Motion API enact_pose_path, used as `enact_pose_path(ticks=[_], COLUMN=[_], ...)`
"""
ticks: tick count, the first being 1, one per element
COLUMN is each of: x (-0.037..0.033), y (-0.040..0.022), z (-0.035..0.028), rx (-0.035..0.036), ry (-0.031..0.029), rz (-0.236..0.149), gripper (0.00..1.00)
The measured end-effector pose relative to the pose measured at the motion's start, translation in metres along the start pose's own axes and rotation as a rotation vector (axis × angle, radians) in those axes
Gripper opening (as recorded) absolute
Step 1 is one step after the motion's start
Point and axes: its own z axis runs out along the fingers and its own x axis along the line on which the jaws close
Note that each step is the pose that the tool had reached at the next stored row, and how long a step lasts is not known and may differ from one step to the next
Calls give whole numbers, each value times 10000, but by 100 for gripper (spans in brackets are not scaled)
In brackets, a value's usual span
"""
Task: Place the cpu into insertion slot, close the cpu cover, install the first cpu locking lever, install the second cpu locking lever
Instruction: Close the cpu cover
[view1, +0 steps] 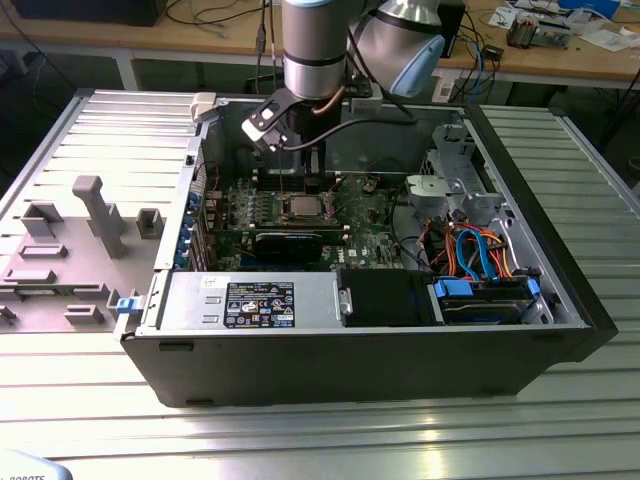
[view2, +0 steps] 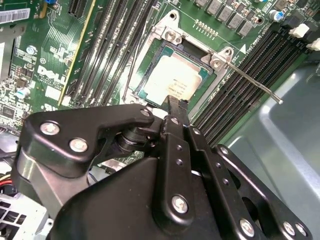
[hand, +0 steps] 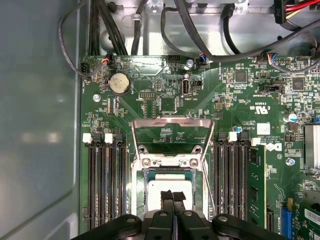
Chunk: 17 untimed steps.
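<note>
- The cpu (hand: 159, 186) lies flat in its socket (hand: 141, 176) on the green motherboard (hand: 165, 102), dull silver top upward. It shows in both wrist views (view2: 167, 75).
- The gripper (hand: 173, 195) hangs directly over the cpu. Its two black fingers (hand: 167, 196) are drawn together with hardly a slit between them, and they grip nothing. In the second wrist view the gripper (view2: 172, 101) meets the edge of the chip's top; I cannot tell whether it touches.
- The cpu cover (hand: 172, 123) is swung open and tilted back from the socket, the board visible through its window.
- A locking lever (view2: 250, 81), a thin metal rod, sticks out raised over the nearby memory slots (view2: 235, 87).
- More memory slots (hand: 105, 185) flank the socket on both sides.
- In the exterior view the arm (view1: 315, 50) reaches down into the open computer case (view1: 350, 370), which lies on a ribbed metal table (view1: 330, 440).
</note>
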Motion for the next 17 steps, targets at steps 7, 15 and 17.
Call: enact_pose_path(ticks=[7, 15, 17], x=[0, 0, 0], y=[3, 8, 9], z=[-76, -184, -203], rx=[-1, -1, -1], ry=[-6, -8, -8], rz=[0, 1, 1], gripper=[11, 11, 11])
